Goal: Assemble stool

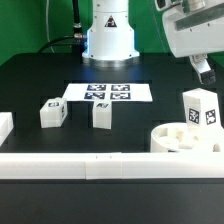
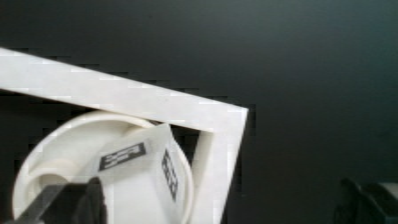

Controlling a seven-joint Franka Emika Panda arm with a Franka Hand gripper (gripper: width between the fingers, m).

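The round white seat [image 1: 170, 140] lies at the exterior view's right, against the corner of the white rails. One blocky leg [image 1: 202, 108] with square tags stands upright in it. Two more tagged legs [image 1: 52, 112] [image 1: 102, 114] lie loose on the black table, in front of the marker board. My gripper [image 1: 204, 70] hangs above the upright leg, apart from it. In the wrist view the seat [image 2: 80, 160] and its tagged leg [image 2: 157, 165] sit below my open gripper [image 2: 222, 208]. Its dark fingers [image 2: 71, 200] are spread wide with nothing between them.
The marker board [image 1: 108, 92] lies flat in front of the robot base [image 1: 108, 35]. A long white rail [image 1: 90, 166] runs along the front, and its corner [image 2: 222, 112] frames the seat. A white block [image 1: 4, 126] sits at the left edge.
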